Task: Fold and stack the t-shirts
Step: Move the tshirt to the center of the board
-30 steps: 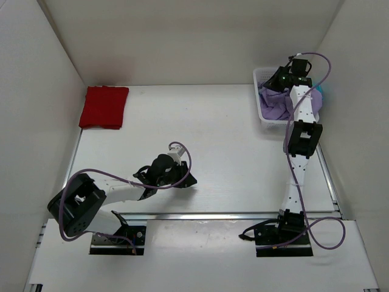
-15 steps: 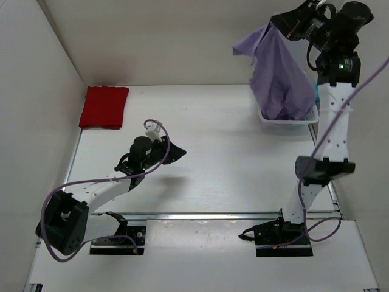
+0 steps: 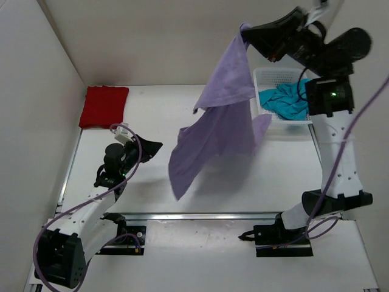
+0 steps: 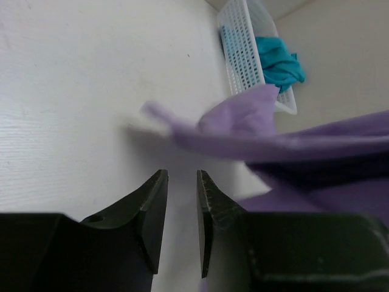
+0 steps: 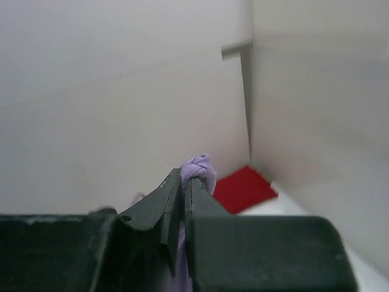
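R claw (image 3: 245,31) clamps a corner of the lavender purple cloth t-shirt (image 3: 219,131), holding it high so it hangs open over the white surface (image 3: 182,103), clear of the white plastic mesh basket (image 3: 262,76) w/ the teal cloth t-shirt (image 3: 284,100), while L claw (image 4: 182,176), narrowly parted & empty, hovers low beside it.

I count three shirts from here: one red shirt (image 3: 104,107), one purple shirt (image 3: 219,134) and one teal shirt (image 3: 285,102). There is one white basket (image 3: 267,76) and one table (image 3: 182,103). I have two arms, the left arm (image 3: 91,204) and the right arm (image 3: 334,152), with one gripper apiece, the left gripper (image 4: 182,176) and the right gripper (image 3: 244,31).
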